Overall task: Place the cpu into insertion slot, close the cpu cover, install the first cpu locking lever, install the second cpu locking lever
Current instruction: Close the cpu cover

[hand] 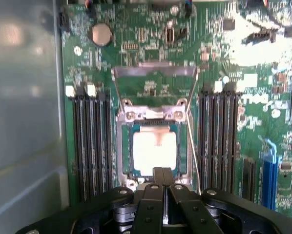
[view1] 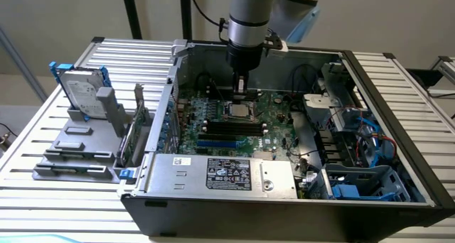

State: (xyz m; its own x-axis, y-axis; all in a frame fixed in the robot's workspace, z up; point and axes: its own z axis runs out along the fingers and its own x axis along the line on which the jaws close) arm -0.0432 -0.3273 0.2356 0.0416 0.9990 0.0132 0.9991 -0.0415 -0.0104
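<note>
"Starting at the cpu (hand: 154, 150), we see its pale face seated in the insertion slot (view1: 228, 111), amid the green motherboard (hand: 151, 44) inside the computer case (view1: 398, 120). Do we read the cpu cover (hand: 153, 115) as down?"

"We do not, as a judgement. The grey frame seems to stand raised beyond the chip, whose face shows uncovered. So the placing looks done, but the closing is still to be done."

"And the end effector (hand: 162, 171)?"

"Its fingers are pressed together with nothing between them. In the wrist view the joined tip sits at the socket's edge, touching it or just above it; we cannot tell which. In the exterior view it hangs straight down over the socket's farther edge, as that camera sees it."

"Which way does the work lie from it?"

"Directly under and just ahead of the tip. The chip is square, so we find no long axis there. The axis that matters belongs to the thin wire lever (hand: 192, 146), which runs slantwise along one side of the socket, between the chip and the black memory slots (hand: 219, 136). We take it as not yet latched."

"Farther out?"

"Outside the case, a hard drive (view1: 80, 91) stands in a rack (view1: 74, 147) on the slatted counter (view1: 64, 200)."
</note>
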